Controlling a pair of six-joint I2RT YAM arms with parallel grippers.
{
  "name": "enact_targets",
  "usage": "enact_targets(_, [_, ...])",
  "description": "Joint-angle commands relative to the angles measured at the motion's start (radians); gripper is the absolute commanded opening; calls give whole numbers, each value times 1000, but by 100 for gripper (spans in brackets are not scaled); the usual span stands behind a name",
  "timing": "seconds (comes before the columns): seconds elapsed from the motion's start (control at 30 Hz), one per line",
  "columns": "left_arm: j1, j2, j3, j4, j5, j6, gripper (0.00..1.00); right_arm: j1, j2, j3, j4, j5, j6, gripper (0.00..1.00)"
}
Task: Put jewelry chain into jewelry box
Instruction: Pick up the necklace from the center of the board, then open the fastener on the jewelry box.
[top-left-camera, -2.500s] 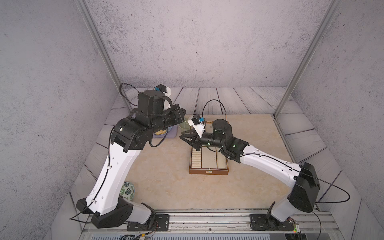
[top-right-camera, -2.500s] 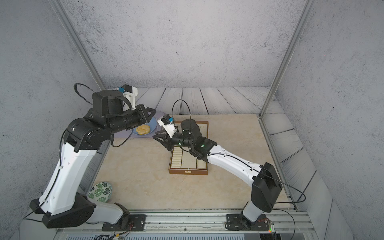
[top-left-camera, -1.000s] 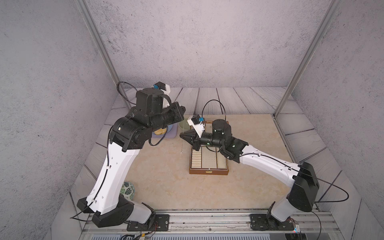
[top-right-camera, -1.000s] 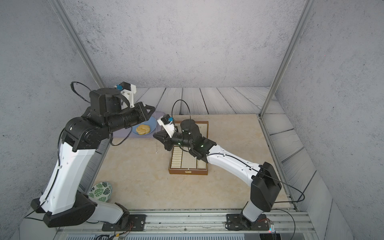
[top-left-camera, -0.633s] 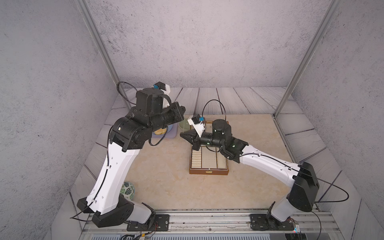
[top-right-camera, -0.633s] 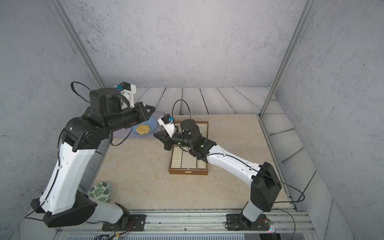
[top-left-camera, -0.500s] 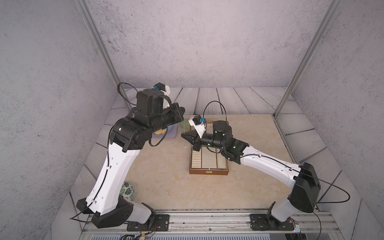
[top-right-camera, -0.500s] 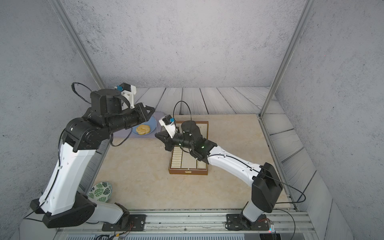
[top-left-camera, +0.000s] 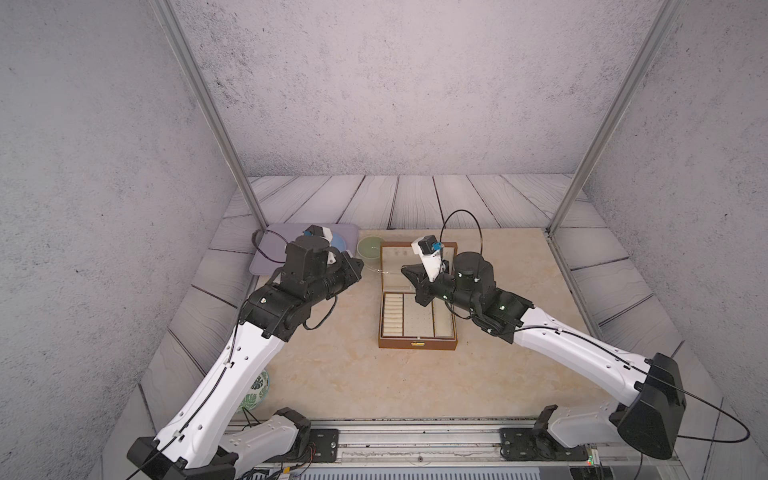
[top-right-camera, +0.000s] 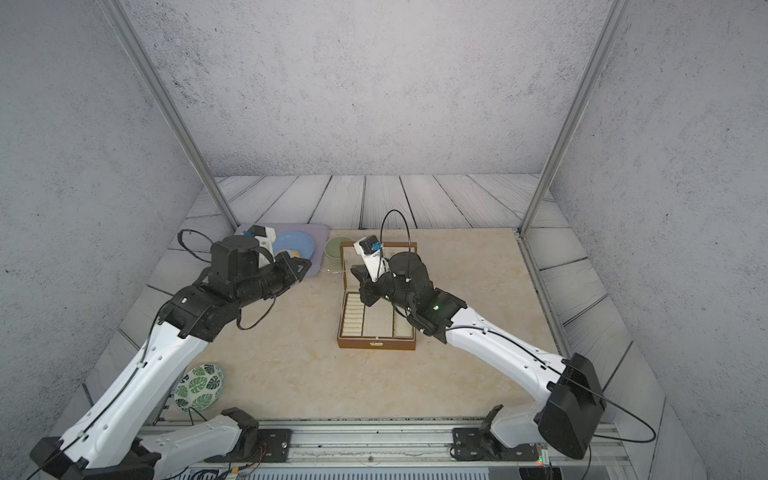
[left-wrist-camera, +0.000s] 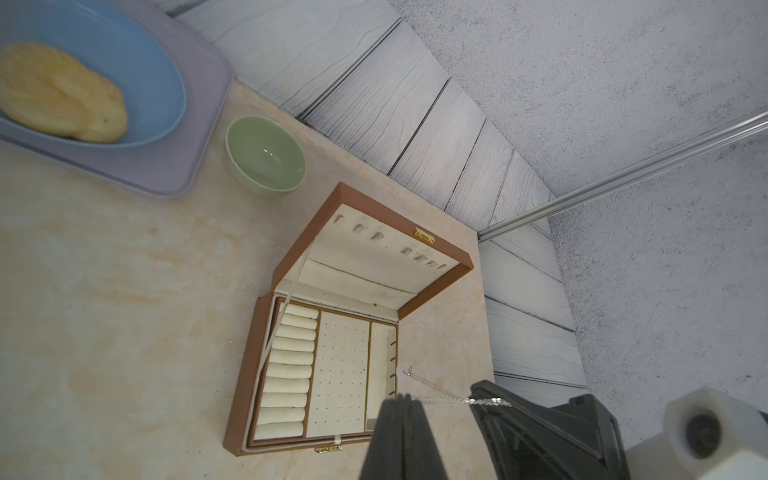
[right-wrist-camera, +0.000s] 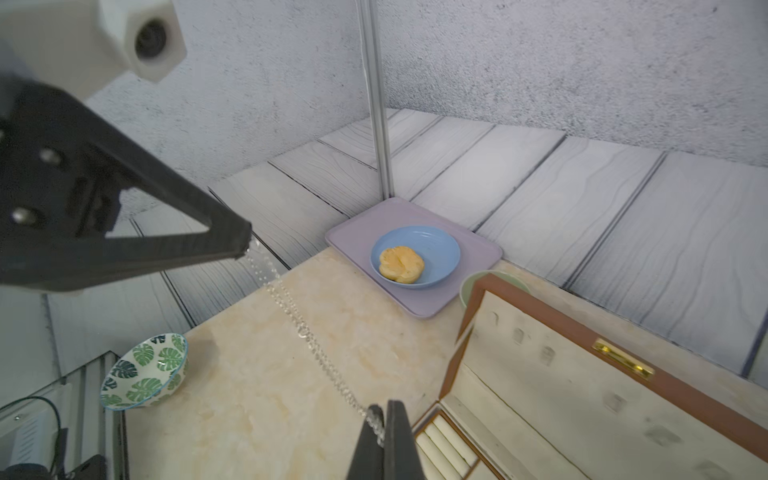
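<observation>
Now jewelry chain (right-wrist-camera: 307, 336) stretched between left pincer (right-wrist-camera: 245, 246), right pincer (right-wrist-camera: 383, 417).

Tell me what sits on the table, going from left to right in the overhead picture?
In a top view: leaf-patterned bowl → lilac tray → green bowl → jewelry box.

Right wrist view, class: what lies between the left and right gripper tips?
The jewelry chain, strung through the air from the shut left gripper to the shut right gripper; the right wrist view shows it.
</observation>
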Motion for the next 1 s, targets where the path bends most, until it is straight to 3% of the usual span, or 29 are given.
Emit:
enact_targets(0.0, [7, -22, -89, 190, 46, -105, 0, -15, -47, -7, -115, 14, -53, 0])
enact_targets(0.1, [8, -7, -173, 275, 97, -152, 4, -23, -65, -9, -171, -6, -65, 0])
enact_targets(0.27, [6, 37, -213, 321, 156, -156, 37, -27, -92, -34, -224, 37, -71, 0])
enact_targets(0.3, [7, 44, -215, 320, 158, -151, 39, -27, -102, -43, -232, 54, -72, 0])
enact_targets(0.53, [3, 141, -232, 378, 186, -151, 43, -28, -197, -142, -271, 184, -68, 0])
enact_targets(0.77, [-10, 305, -218, 549, 212, -195, 55, -32, -282, -224, -300, 264, -65, 0])
enact_targets(0.97, [-38, 440, -153, 616, 128, -279, 53, -36, -339, -262, -322, 353, -55, 0])
